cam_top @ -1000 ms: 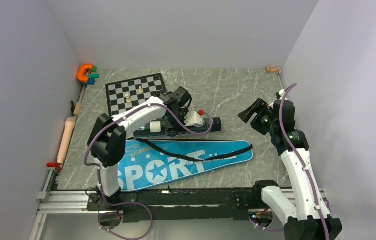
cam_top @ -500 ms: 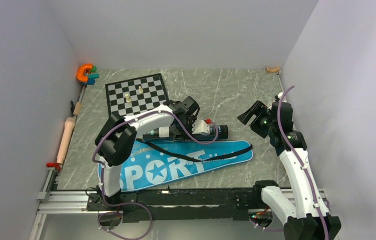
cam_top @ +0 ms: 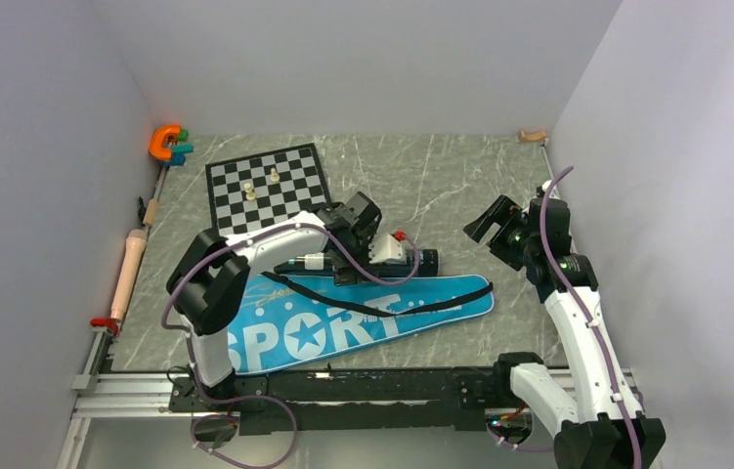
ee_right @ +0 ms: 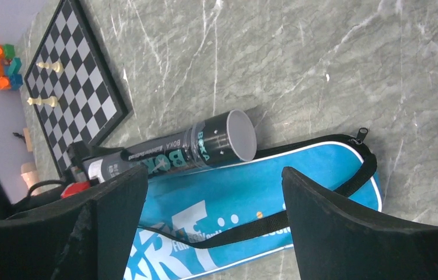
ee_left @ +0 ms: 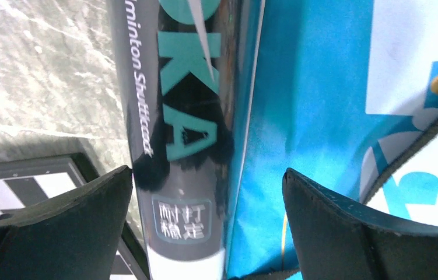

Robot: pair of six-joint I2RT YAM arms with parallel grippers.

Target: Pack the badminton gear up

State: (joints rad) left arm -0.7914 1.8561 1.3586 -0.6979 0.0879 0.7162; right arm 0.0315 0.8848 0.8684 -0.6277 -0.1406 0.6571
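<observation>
The long black tube (cam_top: 423, 260) lies on the table along the far edge of the blue SPORT bag (cam_top: 343, 320). My left gripper (cam_top: 382, 256) is low over the tube's middle. In the left wrist view it is open (ee_left: 207, 172): the tube (ee_left: 181, 116) lies close to the left finger, and the right finger is well clear over the bag (ee_left: 315, 105). My right gripper (cam_top: 492, 221) is open and empty, raised to the right of the bag's narrow end. Its view shows the tube (ee_right: 205, 149) and the bag (ee_right: 251, 198). Rackets and shuttlecocks are out of view.
A chessboard (cam_top: 265, 181) with small pale pieces lies behind the tube. An orange clamp (cam_top: 162, 142) sits in the far left corner. A beige handle-like piece (cam_top: 128, 269) lies along the left edge. A black strap (cam_top: 372, 309) crosses the bag.
My left arm has carried the tube nearer and to the right, down against the bag's far edge. The right arm has barely moved.
</observation>
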